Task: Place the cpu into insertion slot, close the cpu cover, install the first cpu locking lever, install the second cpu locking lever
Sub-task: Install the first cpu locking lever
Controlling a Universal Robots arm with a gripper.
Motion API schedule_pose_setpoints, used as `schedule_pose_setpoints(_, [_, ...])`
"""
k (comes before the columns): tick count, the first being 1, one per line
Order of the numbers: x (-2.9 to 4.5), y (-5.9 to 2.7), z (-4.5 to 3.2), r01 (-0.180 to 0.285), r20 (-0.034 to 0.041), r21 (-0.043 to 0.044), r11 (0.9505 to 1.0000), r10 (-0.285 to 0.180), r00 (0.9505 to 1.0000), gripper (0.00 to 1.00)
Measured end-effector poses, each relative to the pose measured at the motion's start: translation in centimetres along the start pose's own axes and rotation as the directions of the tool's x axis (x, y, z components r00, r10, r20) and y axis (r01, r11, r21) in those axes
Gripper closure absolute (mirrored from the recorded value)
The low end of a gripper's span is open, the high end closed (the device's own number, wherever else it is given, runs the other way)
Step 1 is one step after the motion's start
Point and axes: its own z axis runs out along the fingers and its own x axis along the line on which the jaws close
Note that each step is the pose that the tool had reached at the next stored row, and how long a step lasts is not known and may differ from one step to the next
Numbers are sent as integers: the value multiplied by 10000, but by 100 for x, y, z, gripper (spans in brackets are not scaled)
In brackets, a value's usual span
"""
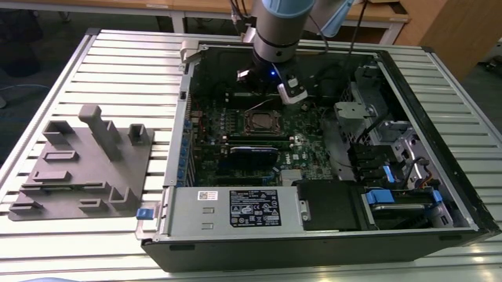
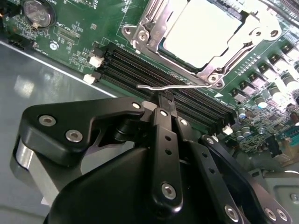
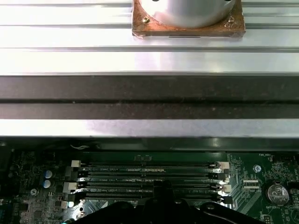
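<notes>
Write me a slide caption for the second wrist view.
Gripper tip at the thin wire lever beside the memory slots, chip seated under its metal cover.

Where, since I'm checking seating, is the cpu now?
In the second wrist view, the cpu sits framed by the cpu cover, beside the black memory slots near the gripper.

We see the cpu (image 2: 205,28) and the cpu cover (image 2: 212,63) cut by the picture's edge in the second wrist view, where the gripper (image 2: 166,99) body hides much of the motherboard (image 2: 70,28). In the exterior view the arm (image 1: 278,29) masks part of the case (image 1: 314,252), and the insertion slot (image 1: 261,121) is too small to read.
</notes>
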Motion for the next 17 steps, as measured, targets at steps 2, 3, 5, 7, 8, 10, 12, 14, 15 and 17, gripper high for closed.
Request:
schedule_pose_setpoints(2, [30,-5,10,0,-2,3,10000,0,10000,89])
schedule_pose_setpoints(3, [43,-6,11,0,-2,4,10000,0,10000,89])
schedule_pose_setpoints(5, [52,-6,12,0,-1,4,10000,0,10000,89])
schedule_pose_setpoints(7, [53,-6,12,1,-2,4,10000,-1,10000,89])
schedule_pose_setpoints(8, [53,-6,13,1,-1,3,10000,-1,10000,89])
schedule_pose_setpoints(10, [54,-3,2,0,-1,2,10000,0,10000,89])
schedule_pose_setpoints(12, [54,6,-26,-1,-1,-3,10000,1,10000,89])
schedule_pose_setpoints(14, [54,14,-53,-1,-1,-23,10000,1,10000,89])
schedule_pose_setpoints(15, [54,17,-62,-1,0,-29,10000,1,10000,89])
schedule_pose_setpoints(17, [51,17,-68,0,-2,-32,10000,0,10000,89])
